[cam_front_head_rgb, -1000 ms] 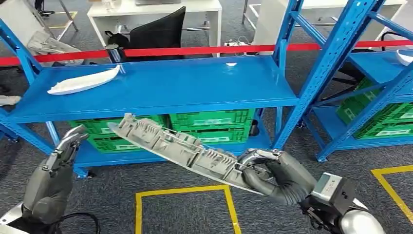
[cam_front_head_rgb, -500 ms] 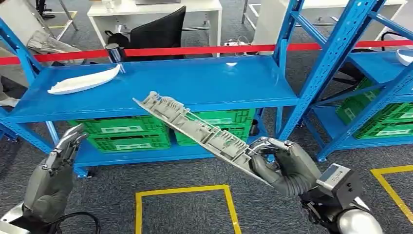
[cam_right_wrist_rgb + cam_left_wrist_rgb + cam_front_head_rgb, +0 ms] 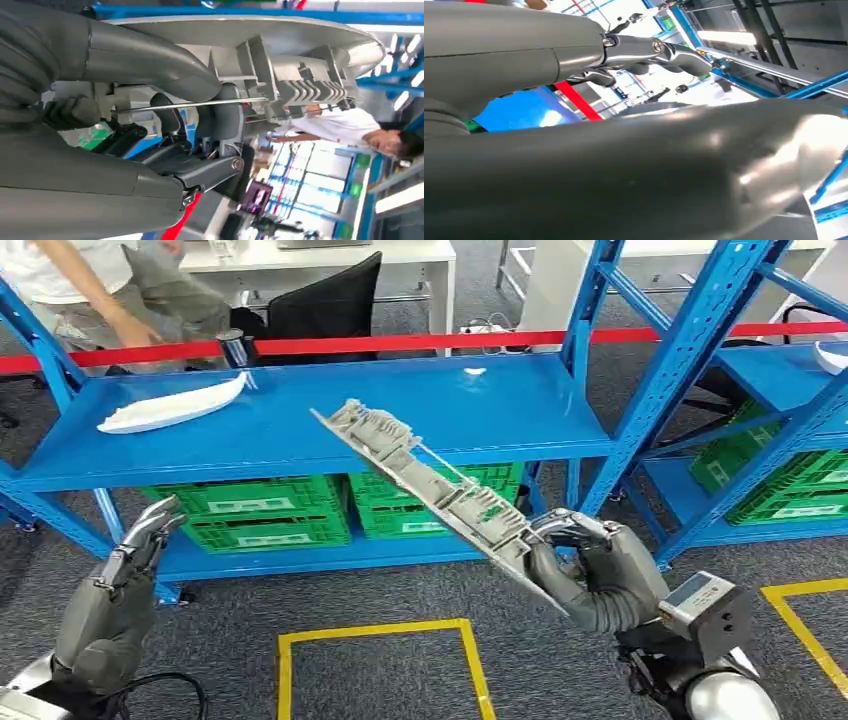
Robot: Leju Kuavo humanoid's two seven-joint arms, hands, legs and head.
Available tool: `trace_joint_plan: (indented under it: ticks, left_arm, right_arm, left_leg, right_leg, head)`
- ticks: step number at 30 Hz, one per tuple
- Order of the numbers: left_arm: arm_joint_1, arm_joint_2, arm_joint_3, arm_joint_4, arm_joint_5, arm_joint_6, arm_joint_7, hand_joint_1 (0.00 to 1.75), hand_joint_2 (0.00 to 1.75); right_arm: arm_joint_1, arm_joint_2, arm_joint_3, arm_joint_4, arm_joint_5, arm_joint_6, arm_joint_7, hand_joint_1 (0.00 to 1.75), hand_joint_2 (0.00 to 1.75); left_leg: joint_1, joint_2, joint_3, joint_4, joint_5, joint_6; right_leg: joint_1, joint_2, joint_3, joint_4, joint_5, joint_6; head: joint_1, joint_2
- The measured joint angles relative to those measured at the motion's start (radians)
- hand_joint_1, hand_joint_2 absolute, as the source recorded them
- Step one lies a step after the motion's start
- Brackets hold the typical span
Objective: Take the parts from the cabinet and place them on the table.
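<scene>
Grey and ribbed, the long plastic part point(image 3: 430, 485) was gripped at its lower end by our right robot hand point(image 3: 590, 575) in the lower right of the frame. It slanted up toward the middle, in front of the blue shelf point(image 3: 330, 425). Our left robot hand point(image 3: 110, 605) at lower left held nothing, fingers apart. A white part point(image 3: 170, 408) lay on the shelf, upper left.

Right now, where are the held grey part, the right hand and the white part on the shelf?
grey part point(image 3: 420, 480), head view, ribbed middle.
right hand point(image 3: 590, 575), head view, back of hand.
white part point(image 3: 170, 407), head view, its middle.
</scene>
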Motion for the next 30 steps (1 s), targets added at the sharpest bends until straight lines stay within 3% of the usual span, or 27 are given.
trace_joint_plan:
  ticks: [7, 14, 24, 25, 26, 27, 30]
  left_arm:
    - [-0.009, 0.000, 0.000, 0.014, 0.000, -0.005, -0.005, 0.00, 0.00]
    - [-0.013, 0.000, 0.000, 0.018, -0.008, -0.005, -0.013, 0.00, 0.00]
    - [-0.013, 0.000, 0.000, 0.012, -0.037, 0.016, -0.016, 0.00, 0.00]
    - [-0.013, 0.000, 0.000, 0.011, -0.038, 0.018, -0.016, 0.00, 0.00]
    - [-0.017, 0.000, 0.000, 0.011, -0.038, 0.020, -0.014, 0.00, 0.00]
    - [-0.019, 0.000, 0.001, 0.011, -0.039, 0.021, -0.012, 0.00, 0.00]
    - [-0.028, 0.000, 0.008, 0.014, -0.027, 0.021, -0.006, 0.00, 0.00]
  right_arm:
    - [0.007, 0.007, -0.004, 0.000, -0.046, 0.024, -0.005, 1.75, 1.75]
    - [0.011, 0.007, -0.004, -0.010, 0.004, 0.034, -0.005, 1.75, 1.75]
    - [0.026, 0.007, -0.009, -0.025, 0.009, 0.078, 0.002, 1.75, 1.75]
    - [0.027, 0.006, -0.010, -0.025, 0.005, 0.086, 0.002, 1.75, 1.75]
    - [0.028, 0.006, -0.011, -0.025, 0.000, 0.093, 0.000, 1.75, 1.75]
    - [0.028, 0.006, -0.011, -0.025, -0.002, 0.098, 0.000, 1.75, 1.75]
    - [0.028, 0.005, -0.011, -0.025, -0.011, 0.116, 0.001, 1.75, 1.75]
  left_leg:
    - [0.000, 0.000, 0.000, 0.000, 0.000, 0.000]
    - [0.000, 0.000, 0.000, 0.000, 0.000, 0.000]
    - [-0.006, 0.000, -0.007, 0.012, -0.008, 0.013]
    - [-0.001, -0.001, -0.006, 0.005, 0.000, 0.007]
    - [-0.003, -0.001, -0.006, 0.006, -0.001, 0.009]
    - [-0.004, -0.001, -0.007, 0.007, -0.002, 0.010]
    - [-0.004, -0.001, -0.009, 0.009, -0.003, 0.013]
  right_leg:
    - [0.000, 0.000, -0.001, 0.000, 0.000, 0.000]
    - [0.000, 0.000, -0.001, 0.000, 0.000, 0.000]
    - [-0.004, 0.000, -0.001, -0.002, 0.001, 0.012]
    - [0.002, -0.001, -0.002, 0.004, -0.005, 0.004]
    - [0.000, -0.001, -0.002, 0.001, 0.000, -0.001]
    - [-0.001, -0.001, -0.002, -0.001, 0.000, 0.006]
    - [-0.001, 0.000, -0.002, -0.002, 0.001, 0.009]
  head:
    - [0.000, 0.000]
    - [0.000, 0.000]
    - [0.000, 0.000]
    - [0.000, 0.000]
    - [0.000, 0.000]
    - [0.000, 0.000]
    - [0.000, 0.000]
